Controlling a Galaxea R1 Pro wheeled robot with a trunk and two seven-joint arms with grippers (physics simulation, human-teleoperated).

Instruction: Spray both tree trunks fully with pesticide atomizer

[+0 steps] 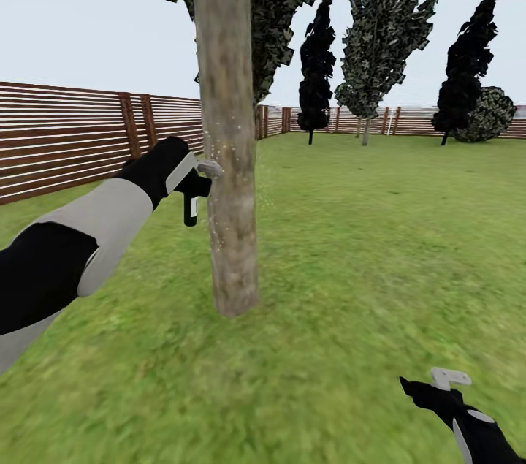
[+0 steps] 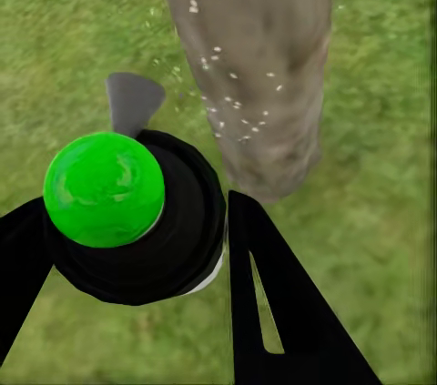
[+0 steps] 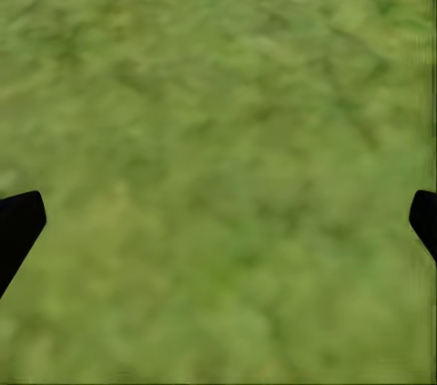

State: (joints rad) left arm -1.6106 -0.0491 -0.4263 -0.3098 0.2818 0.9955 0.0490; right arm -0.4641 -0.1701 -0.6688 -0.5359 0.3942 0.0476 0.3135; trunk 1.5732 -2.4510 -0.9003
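Clenched in my left gripper (image 2: pixel 214 258), the pesticide atomizer (image 2: pixel 137 217) pointed at the tree trunk (image 1: pixel 226 128) — pale droplets speckled its bark. My right gripper (image 3: pixel 218 217) hung released over grass (image 1: pixel 380 245).

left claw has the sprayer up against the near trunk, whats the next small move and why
Probably keep spraying and sweep the left claw slowly down the tree trunk. It holds the pesticide atomizer with its nozzle close to the bark, and pale droplets speckle only the middle stretch of the trunk near the nozzle. The lower part near the grass looks bare, so coverage seems incomplete.
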